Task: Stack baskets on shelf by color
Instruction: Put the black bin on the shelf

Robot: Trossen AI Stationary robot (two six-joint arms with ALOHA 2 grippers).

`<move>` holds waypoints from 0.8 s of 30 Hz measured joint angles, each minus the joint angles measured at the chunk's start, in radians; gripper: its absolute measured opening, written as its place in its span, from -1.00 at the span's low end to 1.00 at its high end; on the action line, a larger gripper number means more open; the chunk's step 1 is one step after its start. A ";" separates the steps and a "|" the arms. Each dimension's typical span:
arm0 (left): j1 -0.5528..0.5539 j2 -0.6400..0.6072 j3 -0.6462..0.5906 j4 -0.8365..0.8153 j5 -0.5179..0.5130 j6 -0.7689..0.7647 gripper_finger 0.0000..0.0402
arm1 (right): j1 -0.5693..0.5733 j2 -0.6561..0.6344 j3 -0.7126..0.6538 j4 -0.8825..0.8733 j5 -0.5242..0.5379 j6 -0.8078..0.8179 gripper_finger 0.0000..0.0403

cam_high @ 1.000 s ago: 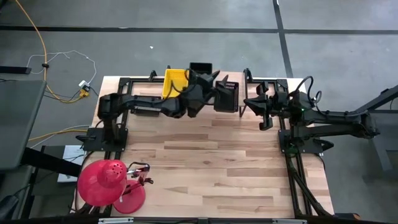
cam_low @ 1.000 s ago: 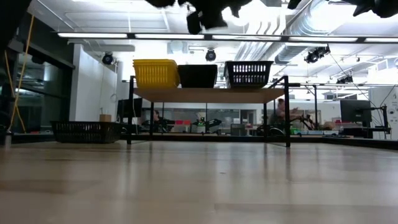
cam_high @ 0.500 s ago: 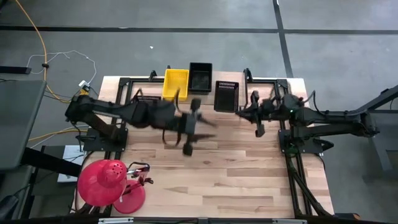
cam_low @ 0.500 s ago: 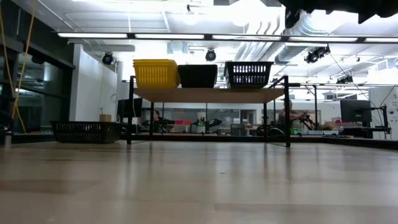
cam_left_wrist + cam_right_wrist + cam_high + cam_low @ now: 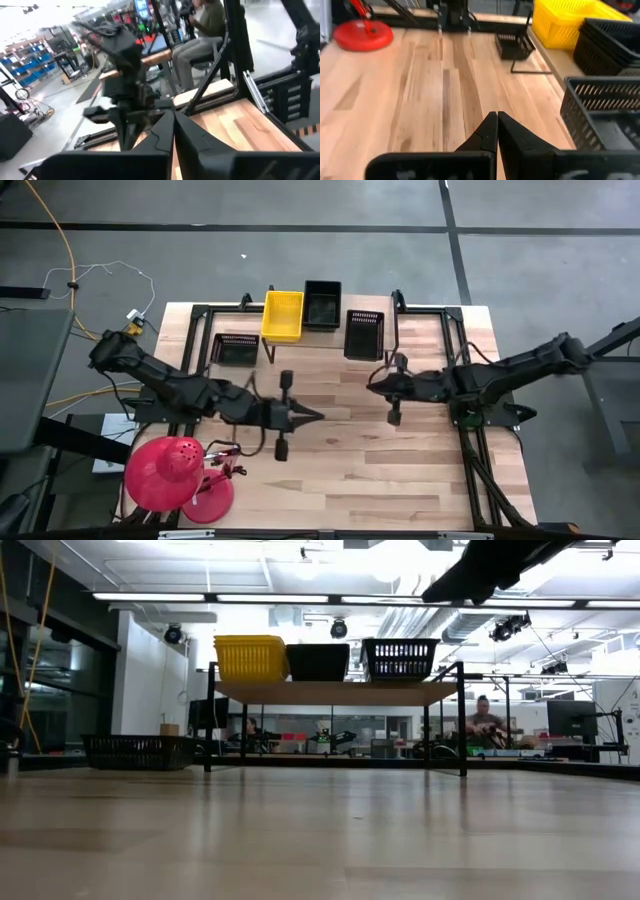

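On the shelf (image 5: pixel 335 692) stand a yellow basket (image 5: pixel 282 316), a black basket (image 5: pixel 322 304) beside it and a perforated black basket (image 5: pixel 363 334) at the right end. Another black basket (image 5: pixel 237 348) rests on the table left of the shelf. My left gripper (image 5: pixel 315 416) hovers shut over the table's middle and points toward the right edge. In its wrist view its fingers (image 5: pixel 173 120) meet with nothing between them. My right gripper (image 5: pixel 372 383) hangs shut just near of the shelf's right end and points left. It is empty in its own view (image 5: pixel 497 125).
A red dome-shaped object (image 5: pixel 165 470) on a red base stands at the table's near left corner. Black frame rails run along both table sides. Bare wood lies across the table's middle and near part. People sit in the room beyond the table.
My left gripper has drawn back from above the baskets on the shelf toward the table's near edge, turning as it went. It now points along the table toward the right. My right gripper has come from the shelf's right end toward the near edge and the left, sinking somewhat.
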 joint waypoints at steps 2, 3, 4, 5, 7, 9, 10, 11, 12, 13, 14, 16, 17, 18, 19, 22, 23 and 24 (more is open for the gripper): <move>0.001 -0.048 -0.080 0.086 0.020 -0.013 -1.00 | 0.014 0.024 0.019 -0.032 0.023 0.022 -1.00; 0.004 -0.073 -0.118 0.118 0.040 -0.017 -1.00 | 0.018 0.033 0.024 -0.045 0.027 0.033 -1.00; 0.009 -0.098 -0.155 0.141 0.058 -0.018 -1.00 | 0.018 0.043 0.031 -0.054 0.030 0.038 -1.00; 0.010 -0.115 -0.188 0.166 0.076 -0.019 -1.00 | 0.018 0.052 0.036 -0.054 0.038 0.040 -1.00; 0.011 -0.149 -0.246 0.201 0.101 -0.009 -1.00 | 0.014 0.067 0.040 -0.057 0.089 0.043 -1.00; 0.011 -0.185 -0.294 0.224 0.122 0.016 -1.00 | -0.004 0.087 0.045 -0.057 0.139 0.049 -1.00; 0.011 -0.198 -0.310 0.243 0.128 0.022 -1.00 | -0.018 0.092 0.045 -0.060 0.155 0.054 -1.00; 0.011 -0.215 -0.328 0.258 0.129 0.023 -1.00 | -0.035 0.097 0.045 -0.051 0.162 0.055 -1.00; 0.011 -0.233 -0.345 0.262 0.127 0.023 -1.00 | -0.054 0.102 0.045 -0.047 0.161 0.055 -1.00; 0.011 -0.245 -0.354 0.266 0.120 0.023 -1.00 | -0.073 0.107 0.045 -0.048 0.156 0.057 -1.00; 0.011 -0.254 -0.355 0.267 0.102 0.022 -1.00 | -0.094 0.110 0.045 -0.050 0.149 0.064 -1.00; 0.011 -0.271 -0.360 0.254 0.040 0.015 -1.00 | -0.134 0.118 0.045 -0.040 0.143 0.073 -1.00; 0.011 -0.275 -0.359 0.258 0.014 0.014 -1.00 | -0.153 0.121 0.045 -0.040 0.128 0.072 -1.00; 0.012 -0.276 -0.359 0.259 -0.003 0.017 -1.00 | -0.172 0.122 0.045 -0.044 0.105 0.067 -1.00; 0.012 -0.276 -0.359 0.256 -0.011 0.021 -1.00 | -0.190 0.125 0.045 -0.035 0.081 0.060 -1.00; 0.012 -0.274 -0.359 0.250 -0.012 0.034 -1.00 | -0.233 0.130 0.045 -0.011 0.037 0.042 -1.00; 0.011 -0.275 -0.359 0.249 -0.012 0.037 -1.00 | -0.245 0.130 0.045 0.001 0.029 0.035 -1.00; 0.011 -0.275 -0.359 0.242 -0.012 0.041 -1.00 | -0.259 0.130 0.045 0.007 0.020 0.031 -1.00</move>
